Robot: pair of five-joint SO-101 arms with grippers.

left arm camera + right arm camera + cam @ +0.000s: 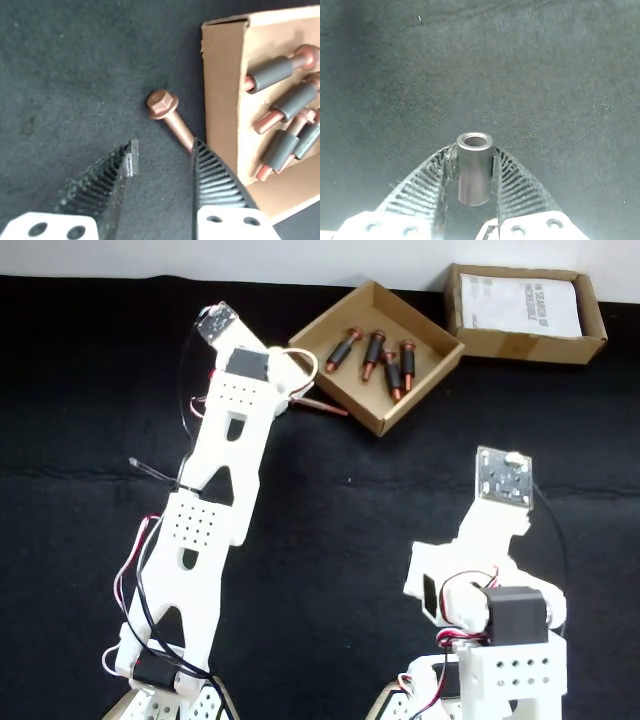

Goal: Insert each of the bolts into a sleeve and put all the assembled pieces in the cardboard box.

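A bare copper bolt [170,117] lies on the black mat just outside the cardboard box [222,90]. My left gripper [164,146] is open above the bolt, and one fingertip [196,149] hides part of the shank. In the high view the bolt [325,406] lies by the box's near-left wall [330,390]. Several assembled bolt-and-sleeve pieces [375,358] lie inside the box. My right gripper [474,156] is shut on a grey sleeve [474,170], with the sleeve's open bore facing up toward the wrist camera above bare mat. The right arm [500,540] stands at the lower right.
A second cardboard box [525,305] holding a printed sheet sits at the back right. The left arm [235,440] stretches diagonally across the left half of the black mat [380,510]. A white surface borders the mat's far edge.
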